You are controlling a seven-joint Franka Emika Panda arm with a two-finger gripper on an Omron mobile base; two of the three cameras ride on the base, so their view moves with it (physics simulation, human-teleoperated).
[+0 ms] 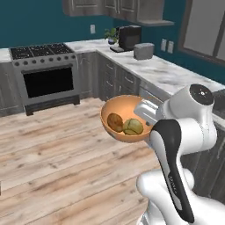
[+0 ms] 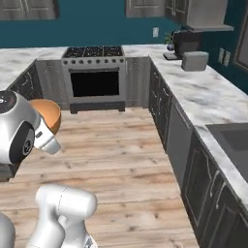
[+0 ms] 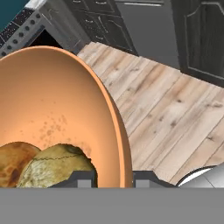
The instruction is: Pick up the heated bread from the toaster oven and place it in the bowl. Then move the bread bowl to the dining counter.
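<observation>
above a pale wood-plank floor, in the left base view, the round, smooth orange-tan bowl is held in mid-air by the white arm, well away from any counter. two lumps lie inside it: the olive-tan knobbly heated bread roll and, touching it on the left, a darker brown lump. the bowl is tipped a little toward the camera, yet both pieces are kept low against its wall. behind it, a steel range with a black oven window is set into grey cabinets, and a marble worktop with a grey toaster runs along the right.

from the right base view, only a slice of the bowl's orange rim is seen at the left edge, behind the arm's rounded joint. a dark sink basin is sunk into the worktop at the right.

in the hand view, the two-finger gripper is seen at the bottom, one fingertip inside the bowl wall and one outside, so the rim is judged to be pinched between nearly closed jaws. the bread is already in the bowl; judging from this, the carry to the dining counter is under way.
</observation>
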